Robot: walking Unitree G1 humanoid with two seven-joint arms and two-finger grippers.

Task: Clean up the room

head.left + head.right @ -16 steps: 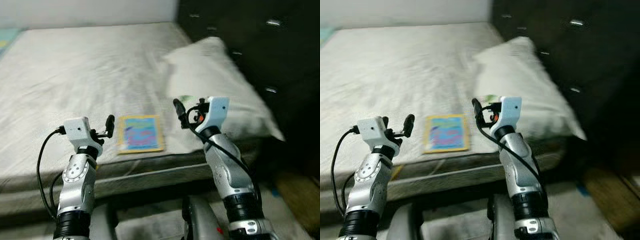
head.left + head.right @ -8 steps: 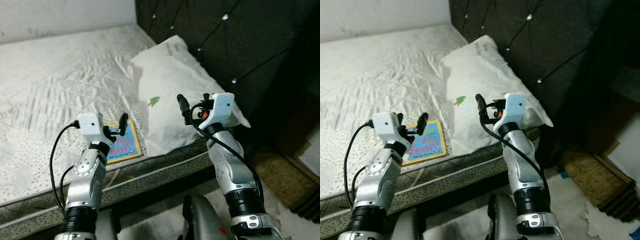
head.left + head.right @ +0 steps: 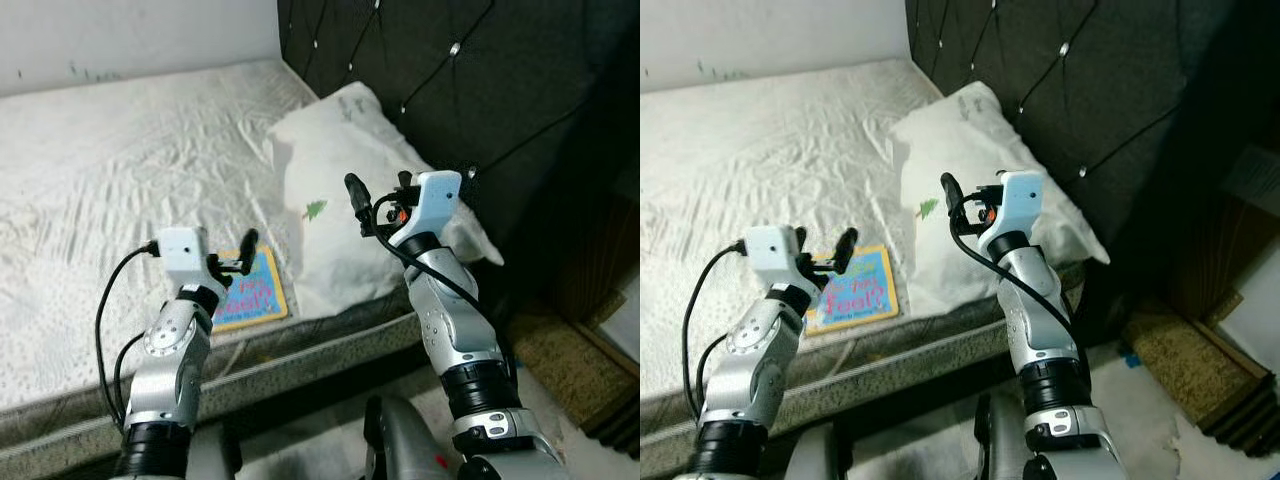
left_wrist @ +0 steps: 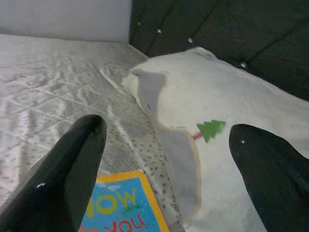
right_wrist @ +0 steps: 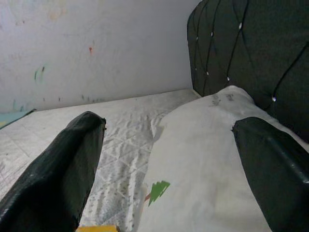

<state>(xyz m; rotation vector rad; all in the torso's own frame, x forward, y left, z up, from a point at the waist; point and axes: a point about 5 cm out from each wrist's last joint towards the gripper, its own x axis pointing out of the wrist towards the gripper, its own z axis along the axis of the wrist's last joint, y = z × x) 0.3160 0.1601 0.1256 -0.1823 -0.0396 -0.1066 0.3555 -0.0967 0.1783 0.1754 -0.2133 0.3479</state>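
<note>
A colourful children's book (image 3: 250, 291) lies flat near the mattress's front edge, with its corner beside a white pillow (image 3: 345, 175) that bears a small green tree print (image 4: 210, 129). My left gripper (image 3: 241, 256) hovers open just above the book's near end, nothing between its fingers (image 4: 77, 159). My right gripper (image 3: 377, 198) is raised over the pillow's front part, also open and empty. The book's blue cover with yellow letters (image 4: 118, 205) shows below the left fingers.
The bare quilted mattress (image 3: 110, 160) stretches left and back to a pale wall (image 3: 130, 30). A dark tufted headboard (image 3: 450, 70) stands behind the pillow. On the floor at the right lies a brown mat (image 3: 555, 345). The bed's speckled side (image 3: 300, 355) faces me.
The camera has swung right toward the headboard, so the whole scene shifted. Both arms stay raised with grippers open; the book and pillow lie as before.
</note>
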